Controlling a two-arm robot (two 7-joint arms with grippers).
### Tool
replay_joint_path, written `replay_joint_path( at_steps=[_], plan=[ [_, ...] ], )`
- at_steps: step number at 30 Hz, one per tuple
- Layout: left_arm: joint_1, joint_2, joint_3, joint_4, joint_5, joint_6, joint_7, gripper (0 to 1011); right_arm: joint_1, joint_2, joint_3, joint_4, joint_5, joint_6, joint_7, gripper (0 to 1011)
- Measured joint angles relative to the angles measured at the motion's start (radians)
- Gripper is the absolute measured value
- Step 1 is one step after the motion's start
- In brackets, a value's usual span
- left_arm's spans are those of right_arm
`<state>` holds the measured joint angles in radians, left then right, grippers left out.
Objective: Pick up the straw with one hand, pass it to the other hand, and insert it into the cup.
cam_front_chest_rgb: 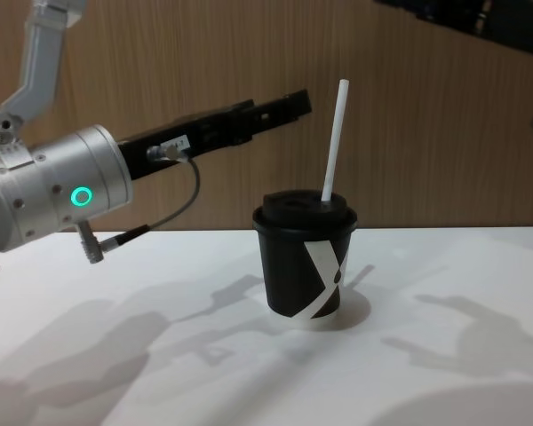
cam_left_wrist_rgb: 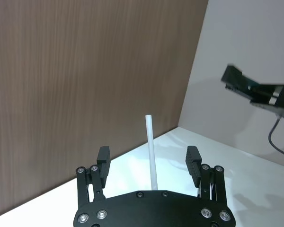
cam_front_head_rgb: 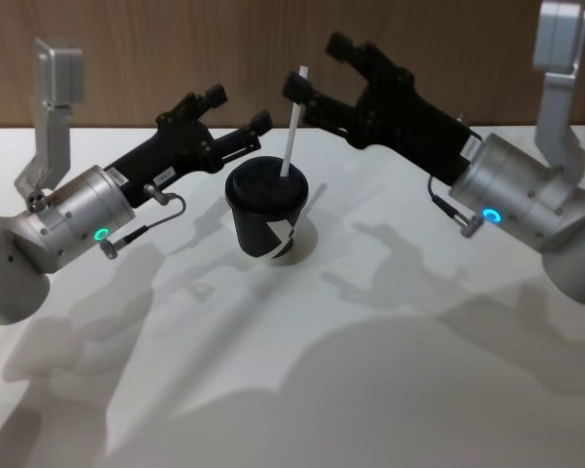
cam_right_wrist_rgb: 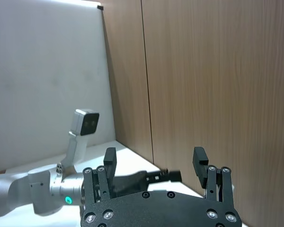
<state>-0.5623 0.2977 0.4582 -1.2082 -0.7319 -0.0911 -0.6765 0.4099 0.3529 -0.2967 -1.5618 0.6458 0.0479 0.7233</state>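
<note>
We find the straw [cam_front_head_rgb: 292,127] seated thru the cup [cam_front_head_rgb: 266,210] lid — task looks done. Left claw [cam_front_head_rgb: 242,108] and right claw [cam_front_head_rgb: 312,66] both spread wide, holding nothing — only pull-back left, we reckon.

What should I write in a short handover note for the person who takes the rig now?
Left pincer: open, empty, raised just left of the cup.
Right pincer: open, empty, raised behind and right of the cup.
Straw: standing in the cup's lid, leaning a little, free of both pincers.
Cup: upright on the white table.
Done: straw inserted.
Left: probably only pulling both arms back.
</note>
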Motion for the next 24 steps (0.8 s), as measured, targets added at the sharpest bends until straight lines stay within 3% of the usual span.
replay_joint_path(
  at_steps=[11, 24],
  plan=[
    [0.041, 0.024, -0.023, -0.044, -0.012, -0.034, 0.003, 1003, -0.083, 0.068, 0.024, -0.097, 0.023, 0.059, -0.03, 1001],
    [0.059, 0.034, -0.033, -0.063, -0.016, -0.05, 0.004, 1003, -0.12, 0.098, 0.034, -0.139, 0.035, 0.084, -0.043, 1001]
  ],
)
